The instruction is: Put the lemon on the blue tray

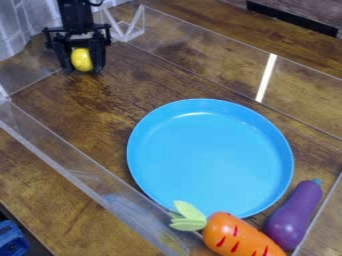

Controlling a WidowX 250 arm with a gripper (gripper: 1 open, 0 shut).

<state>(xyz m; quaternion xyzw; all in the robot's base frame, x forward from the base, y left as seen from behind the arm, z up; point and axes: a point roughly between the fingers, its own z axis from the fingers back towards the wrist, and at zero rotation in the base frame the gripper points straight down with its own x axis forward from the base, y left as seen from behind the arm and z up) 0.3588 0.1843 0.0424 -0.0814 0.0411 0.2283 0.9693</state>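
The lemon (83, 60) is a small yellow fruit at the far left of the wooden table, held between the two black fingers of my gripper (82, 52). The gripper comes down from the top of the view and is shut on the lemon, which appears slightly off the table surface. The blue tray (210, 157) is a large round sky-blue plate lying in the middle of the table, well to the right of and nearer than the gripper. Nothing lies on it.
An orange carrot (230, 234) with a green top and a purple eggplant (297, 214) lie at the tray's near right edge. Clear plastic walls (60, 160) fence in the table along the near left and the far side.
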